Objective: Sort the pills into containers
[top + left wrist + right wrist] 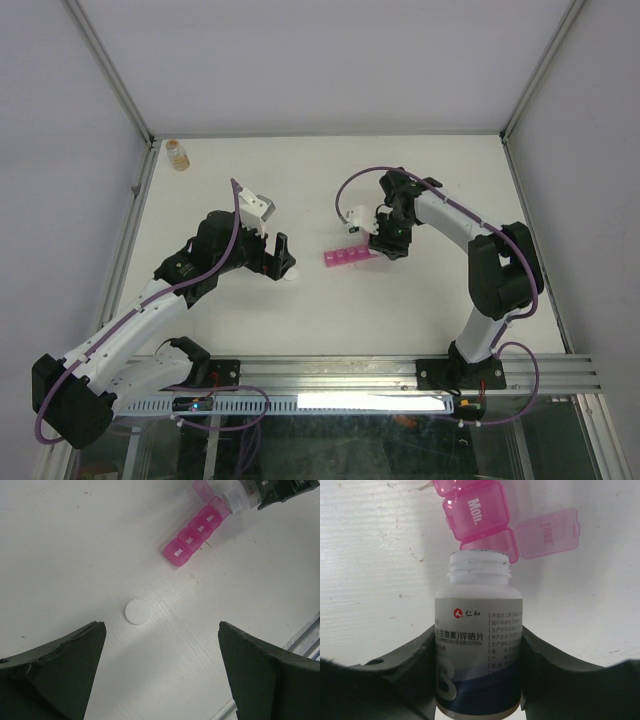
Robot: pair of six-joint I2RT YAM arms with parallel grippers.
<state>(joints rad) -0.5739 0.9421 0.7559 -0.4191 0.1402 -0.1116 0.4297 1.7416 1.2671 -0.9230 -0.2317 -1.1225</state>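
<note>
Right jaws gripping the uncapped bottle (479,625) should tip it gently over the open compartment (485,540); left jaws gape wide.

An open white bottle (479,645) has a red mark and a blue band on its label. A round white cap (137,612) lies flat on the white worktop (420,310). In the far left corner stands what looks like a small amber bottle (178,153).

Robot lab cell: white table (300,320), aluminium frame (112,72), blank walls (330,60).
</note>
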